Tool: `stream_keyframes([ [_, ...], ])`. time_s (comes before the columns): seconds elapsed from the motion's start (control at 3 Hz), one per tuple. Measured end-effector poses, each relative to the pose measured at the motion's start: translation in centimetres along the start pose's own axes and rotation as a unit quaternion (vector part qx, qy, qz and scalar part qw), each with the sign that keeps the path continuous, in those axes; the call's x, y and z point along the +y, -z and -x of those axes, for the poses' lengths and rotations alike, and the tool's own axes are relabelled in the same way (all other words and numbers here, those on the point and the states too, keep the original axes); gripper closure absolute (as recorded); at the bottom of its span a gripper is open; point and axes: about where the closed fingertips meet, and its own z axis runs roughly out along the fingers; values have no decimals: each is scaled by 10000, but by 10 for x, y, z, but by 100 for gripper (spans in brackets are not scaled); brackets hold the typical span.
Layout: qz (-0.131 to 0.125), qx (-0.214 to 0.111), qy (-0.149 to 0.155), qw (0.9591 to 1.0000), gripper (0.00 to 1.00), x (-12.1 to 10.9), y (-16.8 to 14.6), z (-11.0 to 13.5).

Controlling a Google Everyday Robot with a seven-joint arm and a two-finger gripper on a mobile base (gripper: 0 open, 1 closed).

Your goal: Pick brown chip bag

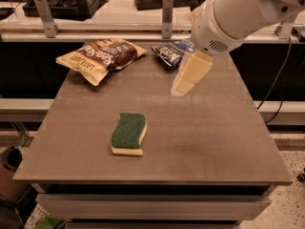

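The brown chip bag [101,57] lies flat at the table's far left: dark brown middle with white script, tan-yellow end toward the left front. My gripper [187,80] hangs from the white arm above the table's far middle, to the right of the bag and well apart from it. It holds nothing that I can see.
A smaller dark blue chip bag [173,53] lies at the far middle, just behind the gripper. A green and yellow sponge [128,133] lies in the middle front of the grey table [214,142]. Metal posts and a counter stand behind the table.
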Motion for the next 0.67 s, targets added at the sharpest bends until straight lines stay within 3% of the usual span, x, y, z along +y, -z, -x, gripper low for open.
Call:
stream_keyframes([
  [0.33, -63, 67, 7, 10000, 0, -4, 1, 0],
  [0.67, -148, 176, 59, 9997, 0, -29, -27, 4],
])
